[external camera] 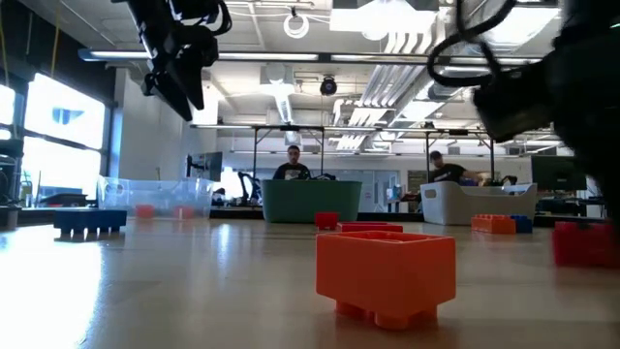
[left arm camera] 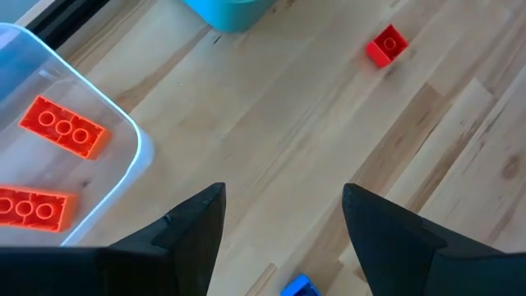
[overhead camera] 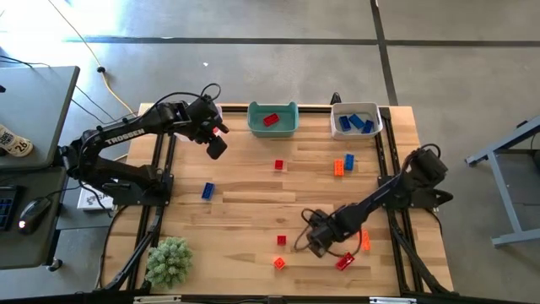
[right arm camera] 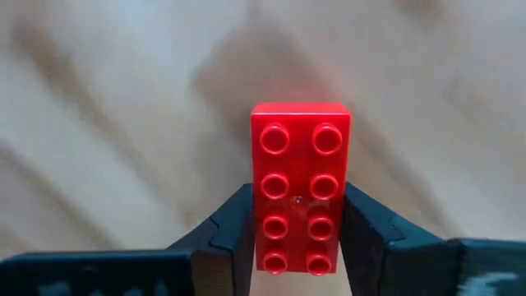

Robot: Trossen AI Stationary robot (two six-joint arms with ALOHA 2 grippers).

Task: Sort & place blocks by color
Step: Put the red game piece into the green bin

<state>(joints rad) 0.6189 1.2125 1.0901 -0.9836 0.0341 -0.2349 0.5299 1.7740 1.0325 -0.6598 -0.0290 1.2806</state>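
Wooden slats make up your table (overhead camera: 253, 215), seen from above on a grey concrete floor. Your left gripper (overhead camera: 216, 145) hangs over the far left part of the table, just beside the teal bin (overhead camera: 272, 129), which holds one red block (overhead camera: 270, 119). A white bin (overhead camera: 337, 125) at the far right corner holds blue blocks (overhead camera: 356, 123). Your right gripper (overhead camera: 318, 241) sits low near the near right edge. Loose blocks lie scattered: a blue one (overhead camera: 207, 191) left of centre, a small red one (overhead camera: 279, 165) mid-table, an orange and blue pair (overhead camera: 343, 163) toward the far right, and red and orange pieces along the near edge. A fuzzy green plant (overhead camera: 169, 260) sits at the near left corner.

At table height, you see an orange block (external camera: 387, 272) close to the lens, with the bins at the far edge and two people seated in the room behind.

Your left wrist camera shows its fingers (left arm camera: 193, 226) spread wide apart over bare wood, gripping nothing, beside a clear bin (left arm camera: 123, 131) holding orange blocks (left arm camera: 62, 127).

Your right wrist camera shows the fingers (right arm camera: 234, 234) standing on either side of a red eight-stud block (right arm camera: 300, 185), pressed against its long sides as it lifts off the table.
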